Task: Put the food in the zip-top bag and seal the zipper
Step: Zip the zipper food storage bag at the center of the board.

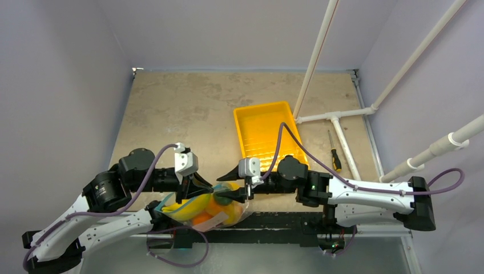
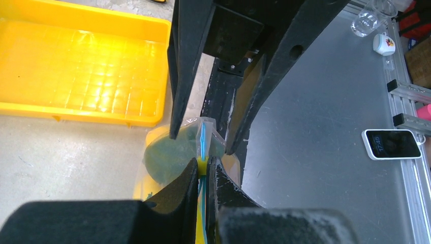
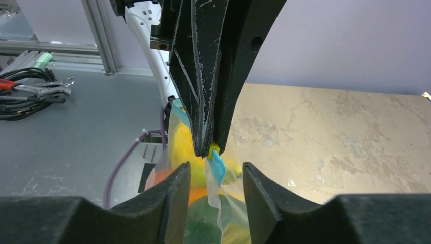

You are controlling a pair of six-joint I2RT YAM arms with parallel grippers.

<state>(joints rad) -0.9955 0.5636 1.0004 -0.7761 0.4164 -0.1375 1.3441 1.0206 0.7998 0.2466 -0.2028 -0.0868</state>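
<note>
**Food bagged, zipper seal not confirmed**

Left tool (image 2: 203, 163) is clamped on the zipper (image 2: 203, 138), coming in from 9 o'clock. Right tool (image 3: 216, 170) faces it from 3 o'clock with its jaws apart, straddling the teal strip but not gripping it. The zip-top bag (image 1: 242, 214) is held between them at 6 o'clock of the desk (image 1: 188, 108), by the near edge. All the food (image 1: 194, 208) I can see (yellow, orange, green) is inside. The yellow tray (image 1: 262, 131) sits at 1 o'clock from the bag. My read: loading is done and sealing is left. I can't tell how much of the strip is pressed shut.
</note>
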